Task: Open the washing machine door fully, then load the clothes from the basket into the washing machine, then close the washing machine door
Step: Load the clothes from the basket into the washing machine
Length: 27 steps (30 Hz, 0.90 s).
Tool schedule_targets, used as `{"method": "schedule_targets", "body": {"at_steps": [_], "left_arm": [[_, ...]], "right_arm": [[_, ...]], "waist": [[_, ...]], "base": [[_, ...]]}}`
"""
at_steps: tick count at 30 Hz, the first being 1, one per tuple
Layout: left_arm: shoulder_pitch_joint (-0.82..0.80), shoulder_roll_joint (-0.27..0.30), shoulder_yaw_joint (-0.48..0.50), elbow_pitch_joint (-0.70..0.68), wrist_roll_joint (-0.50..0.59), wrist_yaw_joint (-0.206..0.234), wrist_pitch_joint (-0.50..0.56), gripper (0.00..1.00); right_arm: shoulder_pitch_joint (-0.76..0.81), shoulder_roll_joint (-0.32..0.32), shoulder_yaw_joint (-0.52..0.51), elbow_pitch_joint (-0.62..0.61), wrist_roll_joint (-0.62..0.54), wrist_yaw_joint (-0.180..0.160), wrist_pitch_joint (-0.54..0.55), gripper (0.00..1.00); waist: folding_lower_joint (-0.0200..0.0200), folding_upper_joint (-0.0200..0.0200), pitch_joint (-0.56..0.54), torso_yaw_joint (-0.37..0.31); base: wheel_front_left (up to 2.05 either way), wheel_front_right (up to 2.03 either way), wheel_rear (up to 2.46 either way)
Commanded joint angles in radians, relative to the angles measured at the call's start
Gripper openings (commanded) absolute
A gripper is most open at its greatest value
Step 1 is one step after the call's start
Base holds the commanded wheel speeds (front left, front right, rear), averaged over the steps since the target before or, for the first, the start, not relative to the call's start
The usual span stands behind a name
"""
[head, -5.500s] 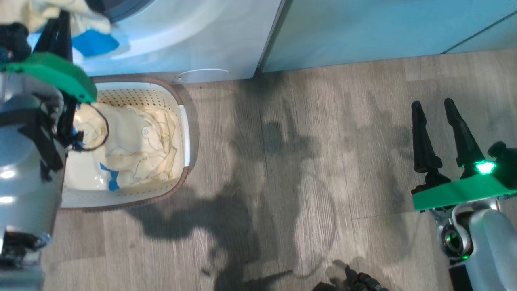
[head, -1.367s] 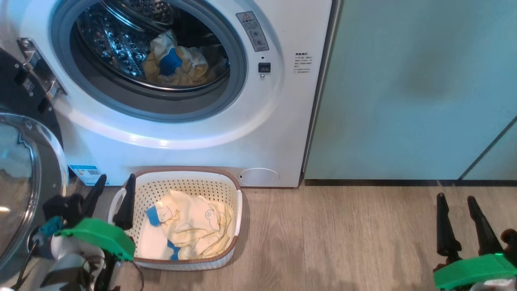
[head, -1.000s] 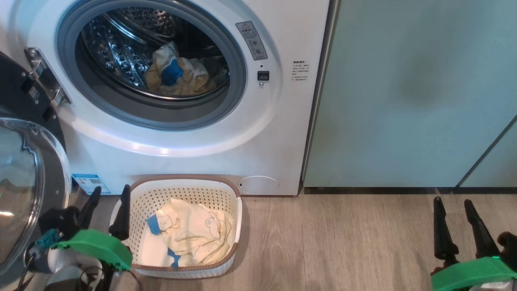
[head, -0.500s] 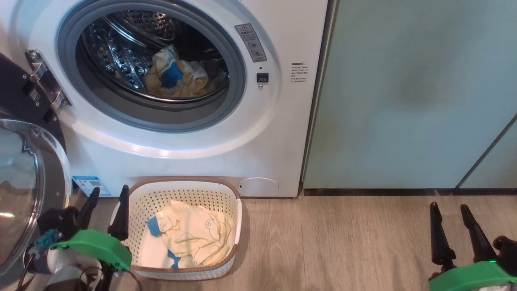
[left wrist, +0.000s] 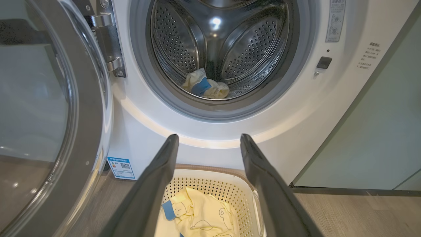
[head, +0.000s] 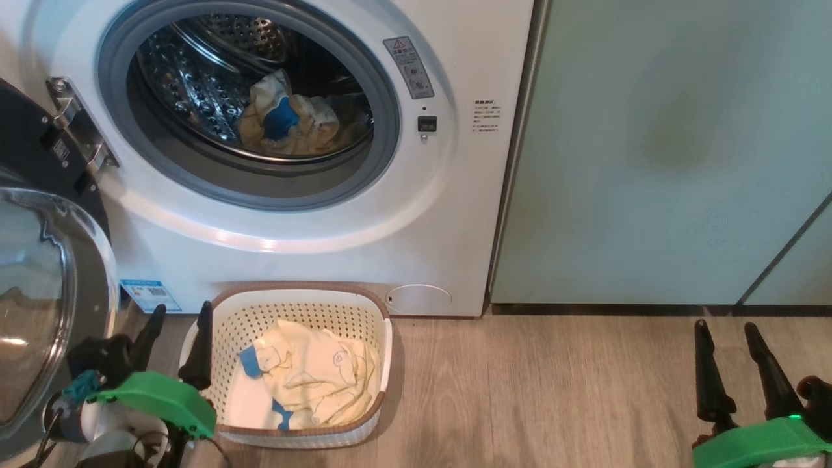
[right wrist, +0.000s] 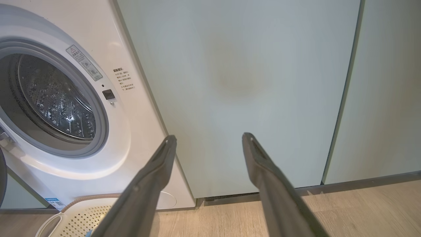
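Washing machine (head: 312, 260): glossy white front; drum (left wrist: 253, 49) perforated bright steel. Washing machine door (head: 32, 292): clear glossy glass. Basket (head: 299, 317), 6 o'clock below the drum: matt perforated plastic. Clothes (head: 318, 383): soft cloth. Floor (head: 552, 390): matt wood-grain.

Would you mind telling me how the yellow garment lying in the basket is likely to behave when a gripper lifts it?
The garment lies crumpled in folds, so it will probably drape limply and dangle. It looks thin, so it is likely light. Its loose edges might snag on the basket.
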Motion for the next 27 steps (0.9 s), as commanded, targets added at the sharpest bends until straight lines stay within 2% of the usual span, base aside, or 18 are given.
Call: {"method": "schedule_targets", "body": {"at_steps": [1,27], "left_arm": [[-0.032,0.021,0.034,-0.021,0.01,-0.001,-0.01,1.0],[-0.032,0.005,0.039,-0.029,0.015,-0.001,-0.01,1.0]], "right_arm": [[-0.029,-0.019,0.015,-0.034,-0.007,0.002,-0.006,1.0],[-0.03,-0.014,0.019,-0.028,-0.004,0.002,-0.006,1.0]], "waist": [[0.0,0.0,0.0,0.001],[0.0,0.0,0.003,-0.003]], "base": [[0.0,0.0,0.0],[0.0,0.0,0.0]]}}
